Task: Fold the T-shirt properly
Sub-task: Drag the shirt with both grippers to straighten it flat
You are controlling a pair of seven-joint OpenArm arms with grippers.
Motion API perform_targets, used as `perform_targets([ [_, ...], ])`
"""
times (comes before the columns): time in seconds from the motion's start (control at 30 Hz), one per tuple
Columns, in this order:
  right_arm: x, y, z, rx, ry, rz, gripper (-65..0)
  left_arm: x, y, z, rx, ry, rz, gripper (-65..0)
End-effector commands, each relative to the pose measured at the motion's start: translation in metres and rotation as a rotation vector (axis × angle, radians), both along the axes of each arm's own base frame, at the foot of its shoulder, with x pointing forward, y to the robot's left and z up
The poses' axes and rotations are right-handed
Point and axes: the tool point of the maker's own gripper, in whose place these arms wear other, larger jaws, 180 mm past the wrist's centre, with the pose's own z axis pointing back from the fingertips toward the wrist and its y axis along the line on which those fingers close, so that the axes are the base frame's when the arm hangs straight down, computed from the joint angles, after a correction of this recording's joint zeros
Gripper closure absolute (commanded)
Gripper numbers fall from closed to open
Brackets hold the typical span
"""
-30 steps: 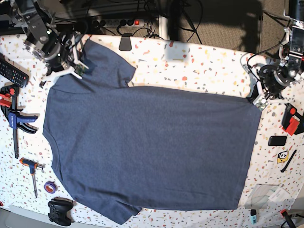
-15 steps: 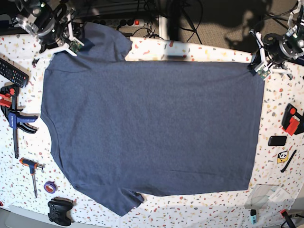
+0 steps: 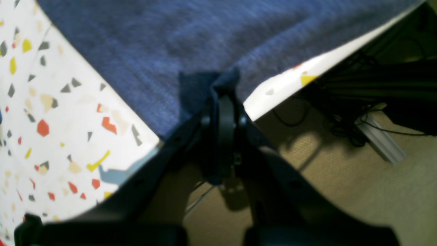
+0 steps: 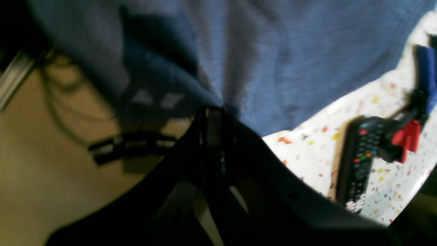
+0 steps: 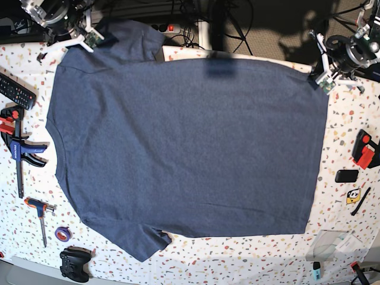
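Main risk, I'd say: T-shirt [image 5: 190, 142] slips off the desk [image 5: 350, 208]. Its far part is already at the far edge, w/ a bit by the far L corner of the base view hanging past it, so more pull that way could drag the rest over. Cause would be both arms going too far out before lowering.

2nd risk: uneven pull. L jaws [image 5: 324, 83] and R jaws [image 5: 94, 37] grip diff. bits, R one farther out than L, so the cloth prob. skews & creases btwn them. Near hem already runs crooked, w/ a flap [image 5: 142, 240] sticking out at the near side, twd the near L corner in the base view; if it stays like that, any fold comes out lopsided.

3rd: flap or hem could catch the game controller [image 5: 75, 264] or clamp [image 5: 22, 151] if the cloth swings that way; both lie close by on the same side.

Jaws vs shirt: L jaws closed on T-shirt fabric, at its far corner on the base view's right, by the desk's far edge. R jaws also closed, pinching a bunched bit near the desk's far L corner. Rest of the shirt spreads btwn the two & back twd the near edge, mostly flat on the desk, plain side up.
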Motion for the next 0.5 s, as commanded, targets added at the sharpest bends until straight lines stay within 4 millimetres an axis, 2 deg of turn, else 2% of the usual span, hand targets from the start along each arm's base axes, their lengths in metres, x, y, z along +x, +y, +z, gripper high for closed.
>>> perform_targets([
  [0.0, 0.011, 0.000, 0.009, 0.001, -0.050, 0.003, 0.0, 0.015, 0.007, 0.012, 0.016, -0.059, 0.019, 0.0],
  [0.17, 0.038, 0.000, 0.020, 0.001, -0.124, 0.003, 0.0, 0.034, 0.016, 0.022, 0.036, -0.118, 0.077, 0.0],
  [0.33, 0.077, 0.007, 0.036, 0.068, -0.224, -0.022, 0.0, 0.046, 0.015, 0.029, 0.034, -0.152, 0.081, 0.0],
  [0.47, 0.108, 0.003, 0.038, 0.101, -0.310, -0.070, 0.0, 0.063, 0.018, 0.039, 0.045, -0.207, 0.106, 0.0],
])
